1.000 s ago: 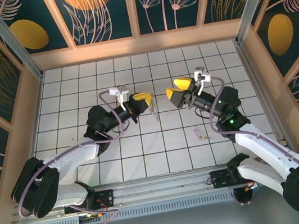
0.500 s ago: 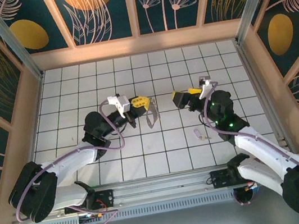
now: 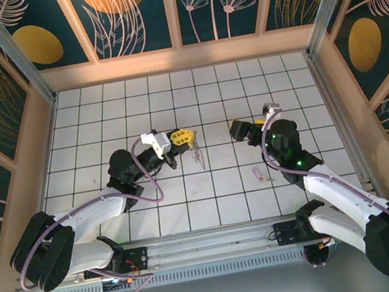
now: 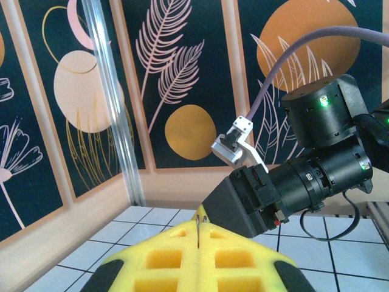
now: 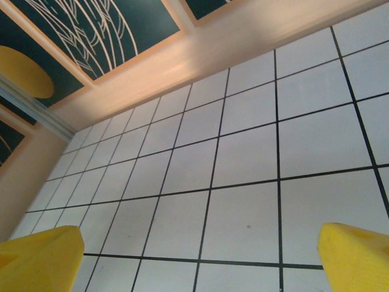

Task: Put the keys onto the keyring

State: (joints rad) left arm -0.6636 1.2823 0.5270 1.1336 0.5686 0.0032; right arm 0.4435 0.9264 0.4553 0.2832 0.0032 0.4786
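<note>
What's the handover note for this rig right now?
Left end effector: shut on the keyring, which dangles from it.
Right end effector: open, empty.
Key: lying on the tiles beside the right arm, not on the keyring.
Done: keyring picked up.
Left: grasp the key, probably with the right end effector, and thread it onto the keyring.

Overhead cam, wrist cams low, tiles (image 3: 187, 191) shared

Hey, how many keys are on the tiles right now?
1: the key lies on the tiles near the right arm, apart from the keyring hanging from the left tool. More could hide beneath the arms.
</note>
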